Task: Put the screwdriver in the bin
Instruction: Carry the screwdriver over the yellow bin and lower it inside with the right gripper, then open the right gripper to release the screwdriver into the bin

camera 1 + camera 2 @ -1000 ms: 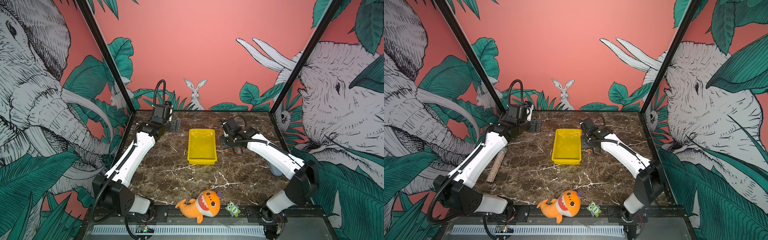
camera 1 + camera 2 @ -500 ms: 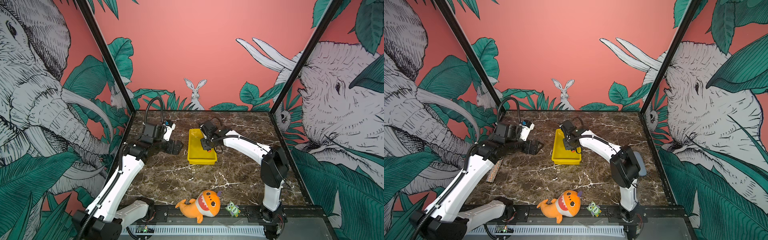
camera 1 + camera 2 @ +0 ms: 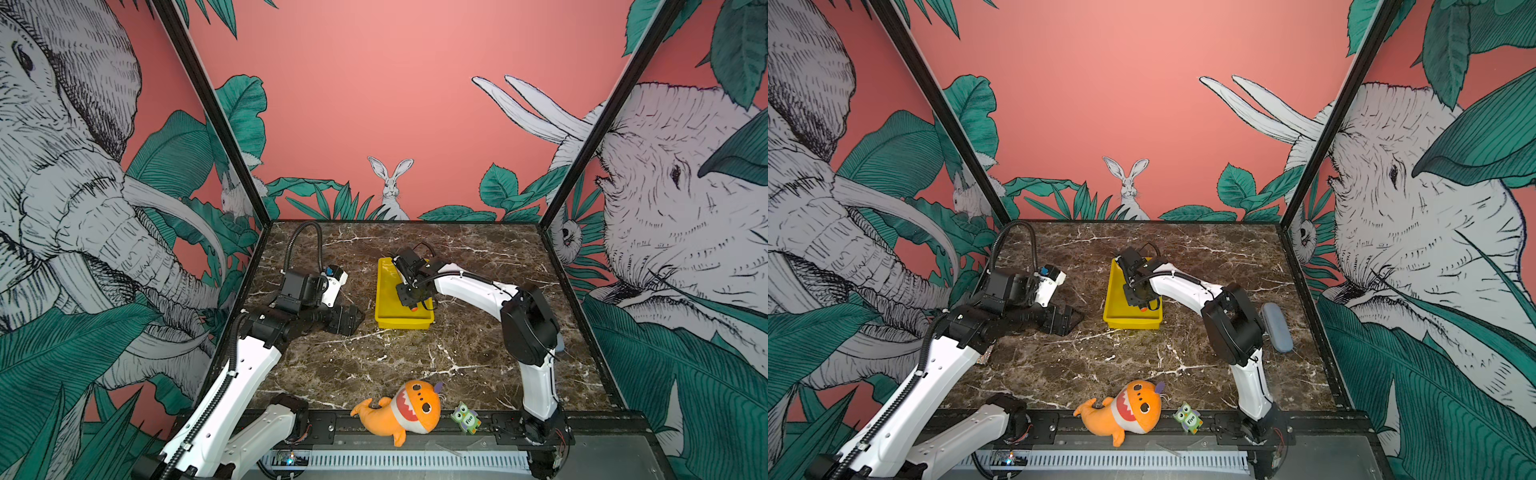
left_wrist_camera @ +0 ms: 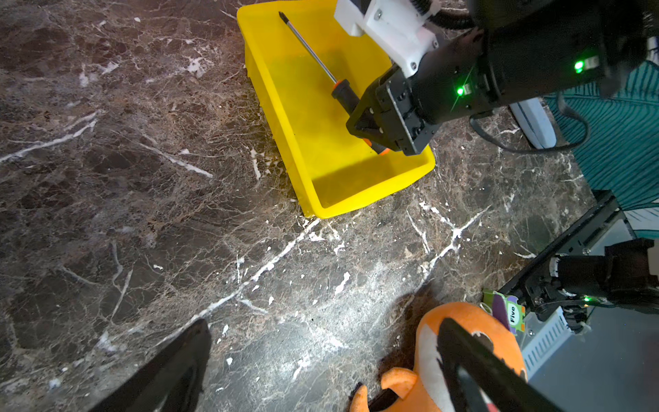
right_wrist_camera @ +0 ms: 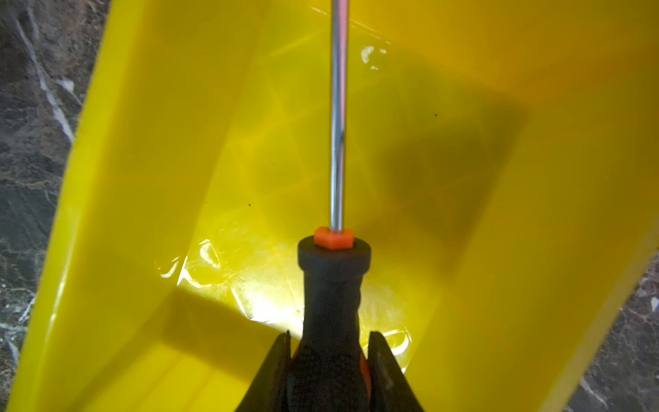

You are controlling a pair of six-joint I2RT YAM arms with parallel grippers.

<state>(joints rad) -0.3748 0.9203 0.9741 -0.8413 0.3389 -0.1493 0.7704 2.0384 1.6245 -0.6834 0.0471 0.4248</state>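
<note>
Right claw [image 4: 372, 135] shifted over bin [image 4: 310, 117], clamping screwdriver [image 4: 344, 95], left claw [image 3: 348, 321] spread wide

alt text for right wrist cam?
The right gripper is shut on the black handle of the screwdriver, whose metal shaft points away from the camera over the floor of the yellow bin. Dark marble table shows at the edges.

top views: high at the front, facing down and inward, far, both cover the whole table [image 3: 415, 365] | left wrist: beside the right claw [image 4: 369, 137], aslant, fairly near, shares the bin [image 4: 313, 160] | right wrist: just behind that claw, very close, facing along the screwdriver [image 5: 337, 142] into the bin
</note>
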